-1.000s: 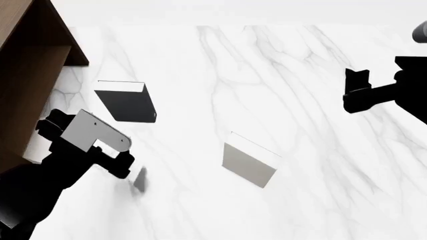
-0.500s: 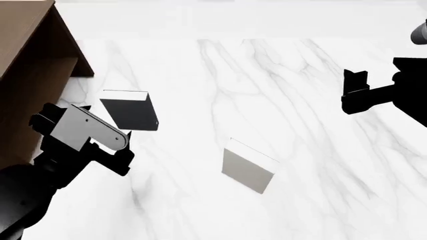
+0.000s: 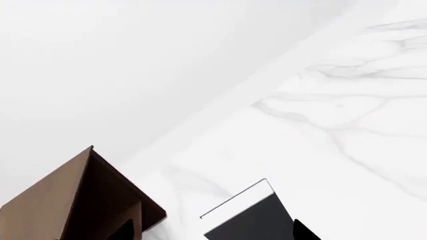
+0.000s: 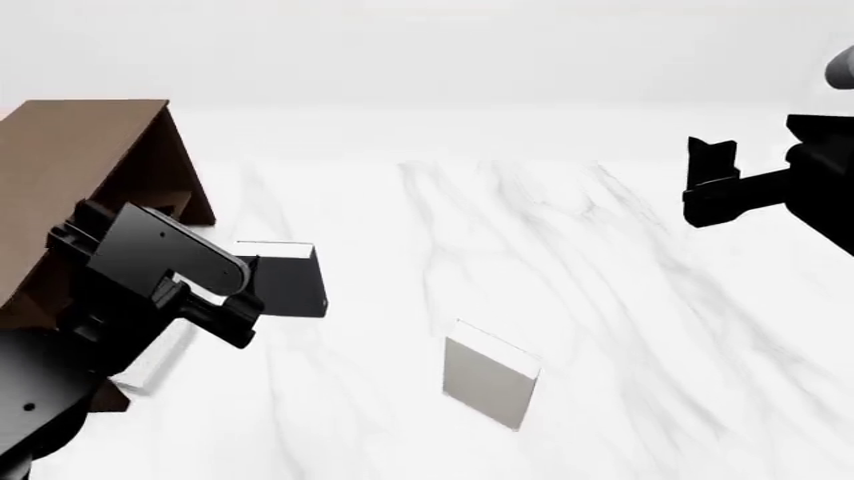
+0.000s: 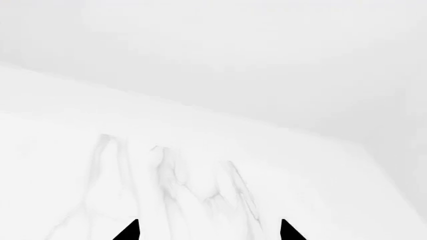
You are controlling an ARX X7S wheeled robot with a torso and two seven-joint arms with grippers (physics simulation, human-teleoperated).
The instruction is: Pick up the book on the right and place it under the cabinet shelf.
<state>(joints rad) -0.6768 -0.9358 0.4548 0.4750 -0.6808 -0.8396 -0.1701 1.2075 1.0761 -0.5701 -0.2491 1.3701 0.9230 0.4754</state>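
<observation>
A pale grey-white book (image 4: 491, 385) stands on the marble table (image 4: 601, 300) near the middle front; it is the rightmost book in view. A dark charcoal book (image 4: 290, 283) lies to its left, also in the left wrist view (image 3: 257, 220). The dark brown cabinet (image 4: 80, 170) stands at the far left, with part of its inner board showing in the left wrist view (image 3: 133, 222). My left gripper (image 4: 244, 305) is open and empty, raised beside the cabinet just left of the dark book; its jaws (image 3: 213, 236) stand wide apart. My right gripper (image 4: 707, 180) is open and empty, high at the right, far from the books; it shows too in the right wrist view (image 5: 208, 232).
The table's far edge (image 4: 467, 105) meets a plain white wall. My left arm (image 4: 80, 350) hides the cabinet's open front and the table beneath it. White marble (image 5: 200, 190) lies under the right gripper.
The head view has tilted up, so the books and cabinet sit lower in the picture and the wall shows. My left gripper has risen towards the cabinet. The right arm holds still.
</observation>
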